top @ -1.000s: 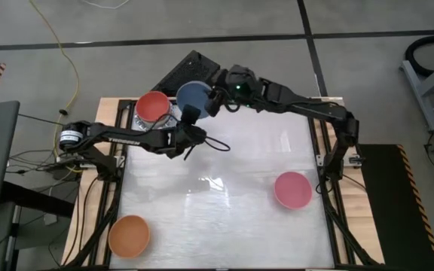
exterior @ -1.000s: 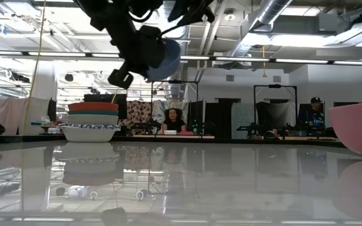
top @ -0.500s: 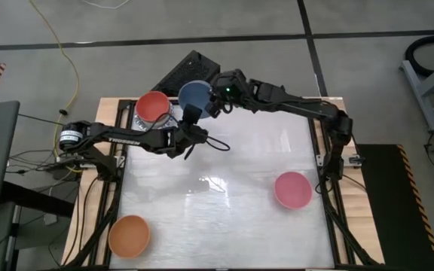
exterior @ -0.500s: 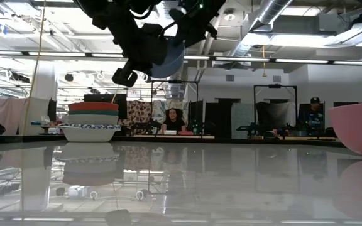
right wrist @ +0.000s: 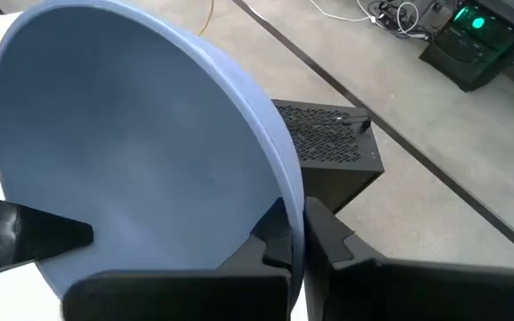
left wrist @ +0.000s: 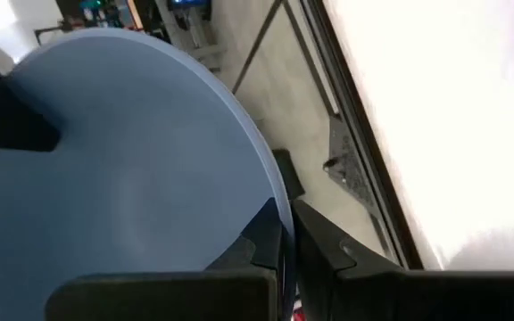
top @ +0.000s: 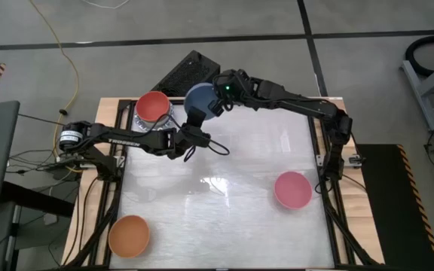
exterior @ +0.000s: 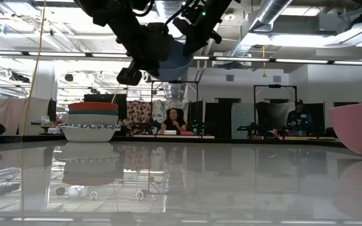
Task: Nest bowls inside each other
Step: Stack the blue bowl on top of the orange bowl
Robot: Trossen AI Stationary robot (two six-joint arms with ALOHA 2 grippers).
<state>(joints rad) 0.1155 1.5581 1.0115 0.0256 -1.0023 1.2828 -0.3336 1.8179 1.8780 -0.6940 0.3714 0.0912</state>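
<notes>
Fingers: both grippers pinch the rim of one blue bowl (top: 200,100); the left gripper (top: 192,126) bites its near edge, the right gripper (top: 218,94) the opposite, far-right edge, each with one finger inside and one outside the wall.
Bowl position: held in the air above the table's far edge, just right of the nested stack (top: 154,110) topped by a red bowl.
Key relation: the stack lies to the blue bowl's left, on the left arm's side; the left arm looks the nearer one to carry it over, so one grip likely has to let go first.
Remaining bowls: a pink bowl (top: 292,189) sits near the right edge, an orange bowl (top: 129,234) at the near-left corner, both well apart from the stack.
High and low views: the sideways offset between bowl and stack.
Low view only: the blue bowl (exterior: 171,59) hangs clearly higher than the stack (exterior: 93,122).
Wrist views only: the rim clamped between each pair of fingers (left wrist: 270,245) (right wrist: 279,241).
</notes>
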